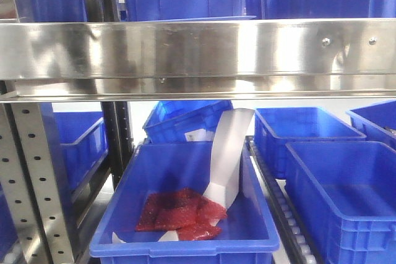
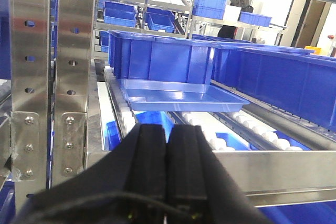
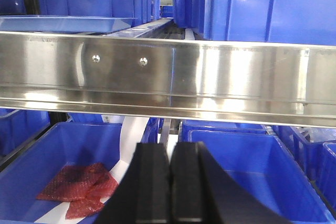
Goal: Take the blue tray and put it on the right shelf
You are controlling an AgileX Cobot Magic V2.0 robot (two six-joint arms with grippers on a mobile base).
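Observation:
The blue tray (image 2: 181, 95) lies flat on the white rollers of the right shelf (image 2: 278, 171), just in front of a deep blue crate (image 2: 157, 56). My left gripper (image 2: 168, 135) is shut and empty, hanging short of the shelf's steel front rail, apart from the tray. In the right wrist view the tray (image 3: 68, 23) shows at the upper left behind the rail (image 3: 210, 74). My right gripper (image 3: 169, 153) is shut on nothing, below that rail. The front view shows the rail (image 1: 198, 51) and no gripper.
Perforated upright posts (image 2: 50, 77) stand left of the tray. Deep blue crates (image 1: 334, 183) fill the lower level. One crate (image 1: 185, 239) holds red bubble wrap (image 1: 179, 211) and a white paper strip (image 1: 230, 153). More crates (image 3: 262, 3) stand on the upper shelf.

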